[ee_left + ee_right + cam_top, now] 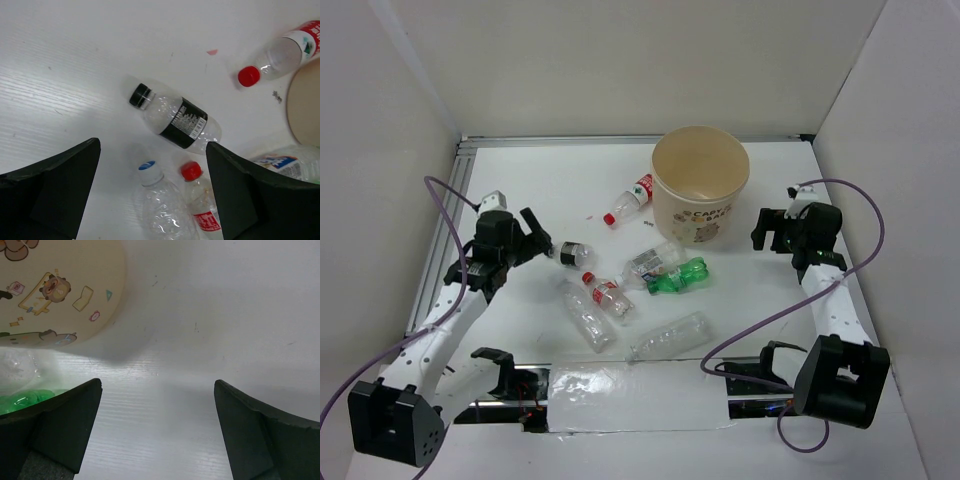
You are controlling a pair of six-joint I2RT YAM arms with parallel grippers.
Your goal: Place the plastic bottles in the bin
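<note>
Several plastic bottles lie on the white table in front of the bin [701, 222], a wide tan bucket standing upright at the back. A red-capped bottle [630, 198] lies left of the bin, with a black-capped one [575, 254] nearer me. A green bottle [680, 278] and clear ones [670, 336] lie in the middle. My left gripper [535, 232] hovers open just left of the black-capped bottle [176, 120], with a white-capped clear bottle [160, 205] and a red-capped bottle [200, 200] between its fingers' line of sight. My right gripper [765, 228] stands open right of the bin [60, 290], over bare table.
Grey walls close in the table on three sides, and a metal rail [445, 240] runs along the left edge. Purple cables loop from both arms. A clear plastic sheet [630, 395] lies at the near edge between the arm bases.
</note>
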